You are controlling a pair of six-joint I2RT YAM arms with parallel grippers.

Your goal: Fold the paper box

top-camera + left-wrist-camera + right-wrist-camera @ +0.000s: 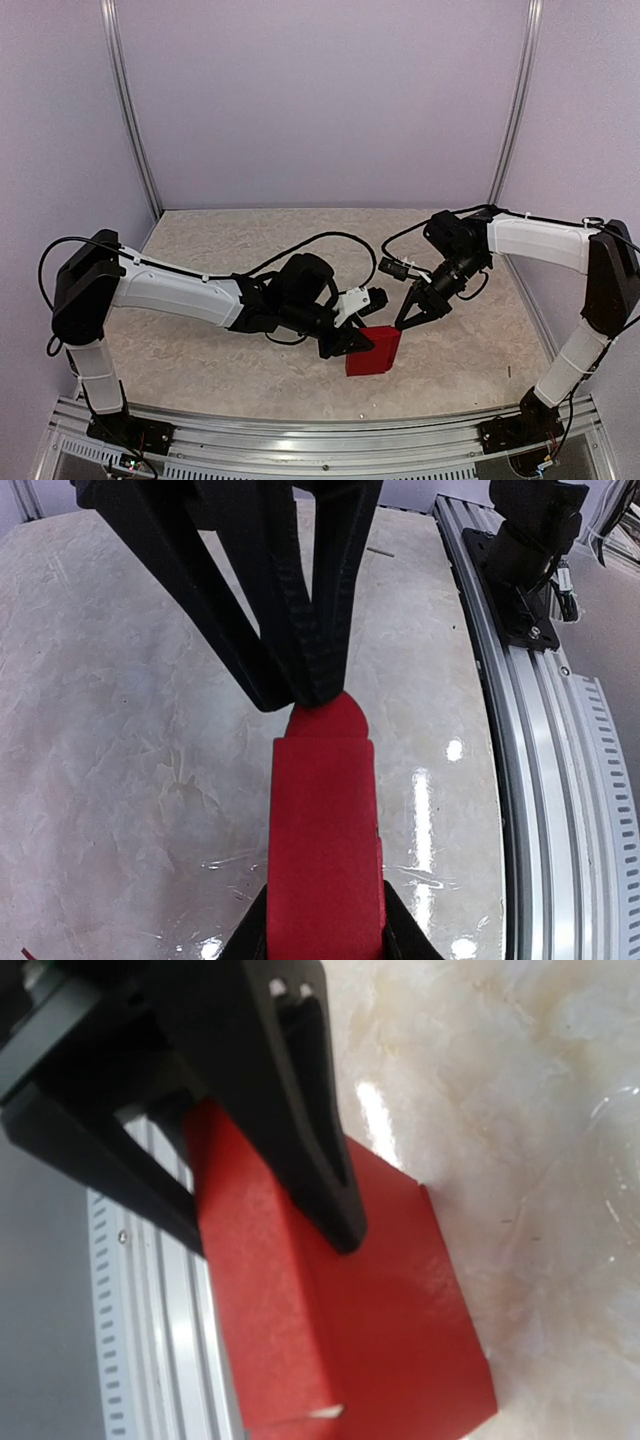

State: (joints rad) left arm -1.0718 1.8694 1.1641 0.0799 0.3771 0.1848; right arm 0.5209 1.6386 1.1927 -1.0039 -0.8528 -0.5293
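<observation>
Near edge: aluminium rail (300, 425) carrying both arm bases.

Just beyond it, right of centre and held above the marbled table (250, 235), is the paper box (375, 352), already formed into a flat rectangular body.

The left gripper (355, 343) reaches in from the left and is clenched across the body's narrow sides. I judge this a steadying hold, so the thin card cannot slide or buckle.

Farther back, the right gripper (404, 322) comes down from the right. Its fingers are drawn nearly together on the rounded tuck flap (335, 712) at the box's far end. It looks like a pinch, probably to bend the flap inward. The flap stands proud and is not yet tucked.
</observation>
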